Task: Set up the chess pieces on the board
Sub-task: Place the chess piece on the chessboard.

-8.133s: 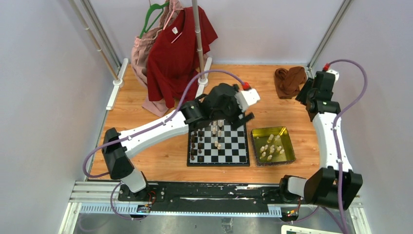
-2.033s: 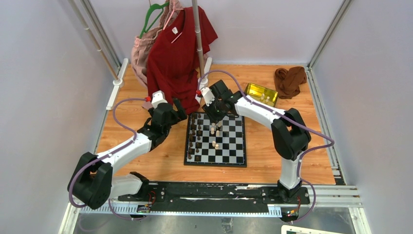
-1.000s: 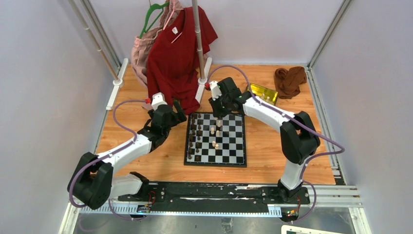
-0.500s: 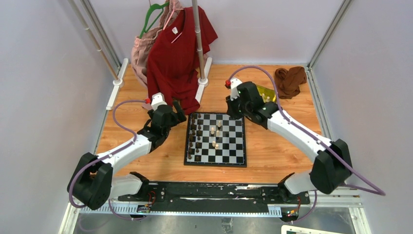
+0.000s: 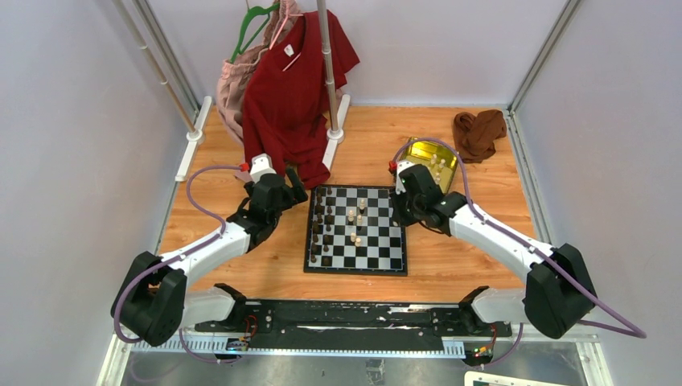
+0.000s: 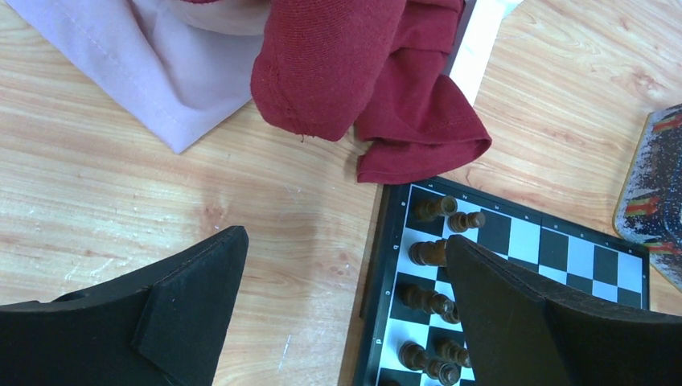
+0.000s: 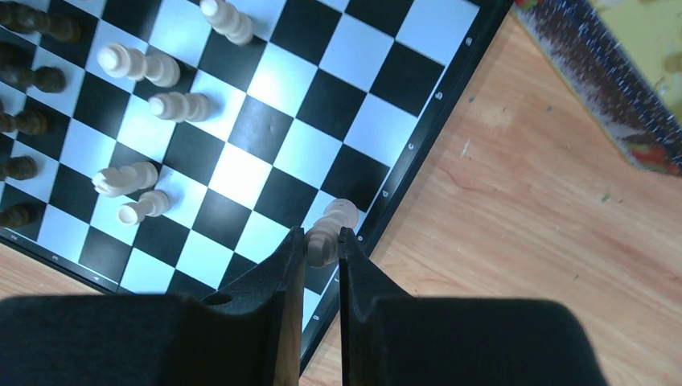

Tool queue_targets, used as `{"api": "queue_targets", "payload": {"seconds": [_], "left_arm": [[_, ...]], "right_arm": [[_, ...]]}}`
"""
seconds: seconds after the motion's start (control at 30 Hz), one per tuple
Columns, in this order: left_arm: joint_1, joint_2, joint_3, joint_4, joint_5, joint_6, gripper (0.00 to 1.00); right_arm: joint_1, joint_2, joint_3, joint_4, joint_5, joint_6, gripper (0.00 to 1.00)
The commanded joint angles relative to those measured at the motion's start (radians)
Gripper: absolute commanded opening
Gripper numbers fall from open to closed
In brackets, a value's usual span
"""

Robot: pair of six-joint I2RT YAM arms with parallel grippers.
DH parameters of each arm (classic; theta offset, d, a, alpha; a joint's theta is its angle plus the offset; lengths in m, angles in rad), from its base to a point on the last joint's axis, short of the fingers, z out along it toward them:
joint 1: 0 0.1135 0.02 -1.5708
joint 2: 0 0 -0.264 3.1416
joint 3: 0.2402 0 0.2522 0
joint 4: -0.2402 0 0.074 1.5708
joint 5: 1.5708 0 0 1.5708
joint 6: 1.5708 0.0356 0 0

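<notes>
A cream chess piece (image 7: 334, 225) is gripped in the right claw (image 7: 322, 239).
The edge of the board (image 7: 418, 137) is seen just under it; the left claw (image 6: 344, 241) is spread wide beside dark pieces (image 6: 434, 253).

- Wooden worktop (image 5: 450, 273), orange-toned grain.
- Chessboard (image 5: 388, 251) lies flat at the middle.
- Gold tin (image 5: 419, 147) sits askew past the board's far right corner.
- Crumpled brown cloth (image 5: 479, 132) lies in the far right corner, near the tin.
- White rack feet (image 5: 191, 143) stand far left.
</notes>
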Motion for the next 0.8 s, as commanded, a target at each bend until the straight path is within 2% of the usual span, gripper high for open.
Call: {"api": "queue_targets", "payload": {"seconds": [0.0,0.33,0.77], "left_arm": [[0.007,-0.02,-0.007,0.031,-0.015,0.008,1.0],[0.007,-0.014,-0.006,0.03,-0.012,0.009,1.0],[0.007,-0.012,-0.009,0.03,-0.015,0.013,1.0]], "right_arm": [[-0.012,-0.03,-0.049,-0.005,0.012,0.045,0.0],[-0.019,-0.04,-0.104,0.049,-0.054,0.067,0.0],[-0.032,-0.011,-0.109,0.095,-0.061,0.077,0.0]]}}
